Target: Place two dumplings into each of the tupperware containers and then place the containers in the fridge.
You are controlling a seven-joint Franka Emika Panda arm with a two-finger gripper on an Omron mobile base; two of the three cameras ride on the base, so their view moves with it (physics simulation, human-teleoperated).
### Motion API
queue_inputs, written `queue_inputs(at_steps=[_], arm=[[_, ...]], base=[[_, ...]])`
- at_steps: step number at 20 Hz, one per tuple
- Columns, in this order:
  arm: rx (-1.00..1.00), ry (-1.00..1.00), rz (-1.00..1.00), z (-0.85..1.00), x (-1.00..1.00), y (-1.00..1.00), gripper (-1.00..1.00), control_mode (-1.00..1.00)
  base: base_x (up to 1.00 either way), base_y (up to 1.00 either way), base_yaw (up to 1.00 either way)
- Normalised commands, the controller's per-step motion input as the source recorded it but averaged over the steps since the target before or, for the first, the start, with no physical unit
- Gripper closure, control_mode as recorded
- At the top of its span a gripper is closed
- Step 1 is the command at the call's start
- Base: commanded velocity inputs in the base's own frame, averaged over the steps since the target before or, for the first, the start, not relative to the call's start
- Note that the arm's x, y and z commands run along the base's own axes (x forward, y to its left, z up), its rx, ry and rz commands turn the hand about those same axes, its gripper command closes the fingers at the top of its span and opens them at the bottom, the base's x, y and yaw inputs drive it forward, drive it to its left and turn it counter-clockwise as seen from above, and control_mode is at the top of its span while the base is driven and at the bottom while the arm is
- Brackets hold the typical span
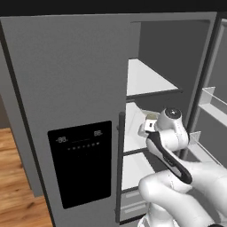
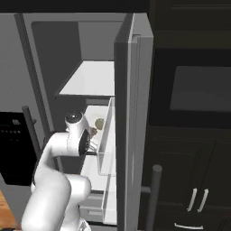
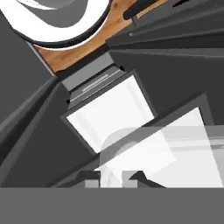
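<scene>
Fridge right door open, arm reaching inside at middle shelf level. Gripper jaws narrow, clamped on rim of translucent tupperware container held over shelf. Right base view adds dumpling in container just beyond hand. Left base view shows dispenser panel on closed left door.

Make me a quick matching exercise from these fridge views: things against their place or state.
1. black dispenser panel
2. lumpy olive-beige dumpling
3. dark built-in microwave
4. right-hand grey metallic fridge door

A. swung open
B. inside the grey fridge, middle level
C. on the closed grey door
D. in the black cabinet

Pairs: 1-C, 2-B, 3-D, 4-A.
</scene>
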Motion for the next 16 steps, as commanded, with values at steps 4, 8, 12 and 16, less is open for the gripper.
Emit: queue_inputs(at_steps=[4,8,12,16], arm=[[0.00,0.01,0.06,-0.14,1.00,-0.50,1.00,-1.00],[0.00,0.06,0.15,-0.22,0.92,-0.07,1.00,-1.00],[-0.04,0.03,0.15,-0.26,0.79,0.38,1.00,-1.00],[-0.06,0.01,0.03,-0.04,0.59,0.51,1.00,-1.00]], base=[[0.00,0.00,0.00],[0.00,0.00,0.00],[0.00,0.00,0.00],[0.00,0.00,0.00]])
